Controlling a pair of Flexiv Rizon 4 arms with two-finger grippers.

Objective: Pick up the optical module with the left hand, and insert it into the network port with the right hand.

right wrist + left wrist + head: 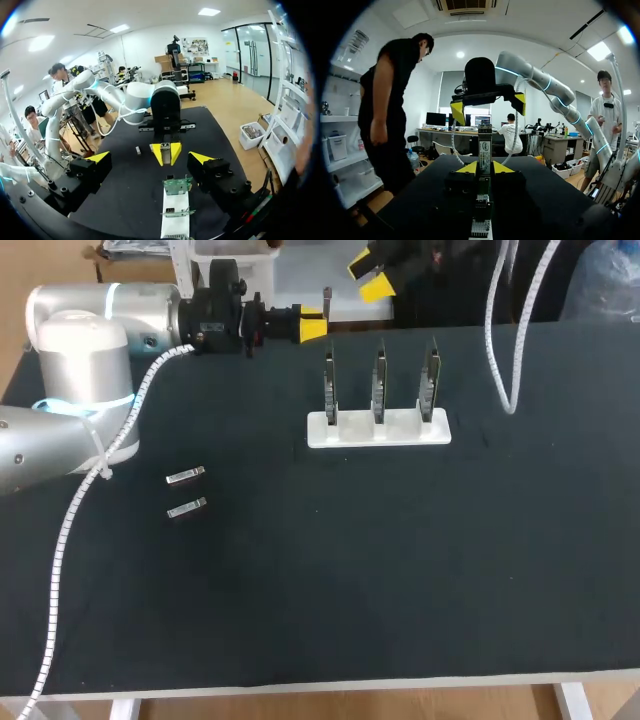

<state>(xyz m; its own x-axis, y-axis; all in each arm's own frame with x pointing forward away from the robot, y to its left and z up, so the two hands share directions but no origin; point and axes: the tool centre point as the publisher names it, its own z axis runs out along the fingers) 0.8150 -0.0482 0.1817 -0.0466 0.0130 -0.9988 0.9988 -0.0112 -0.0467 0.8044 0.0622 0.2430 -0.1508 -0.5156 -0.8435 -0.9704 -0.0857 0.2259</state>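
My left gripper (312,328) hangs over the table's far edge, shut on a slim metal optical module (326,302) that stands upright between its yellow tips. In the left wrist view the module (485,147) sticks up from the left gripper (485,167). My right gripper (368,275) is open just beyond it, facing it, and shows as the right gripper (487,106) in that view. From the right wrist view, the right gripper (151,157) stands wide open, with the left gripper (166,152) ahead. The white stand (378,430) holds three upright port boards (176,185).
Two spare modules (186,476) (187,508) lie on the black table at the left. A white cable (497,350) hangs down onto the table at the far right. The stand (481,229) sits below both grippers.
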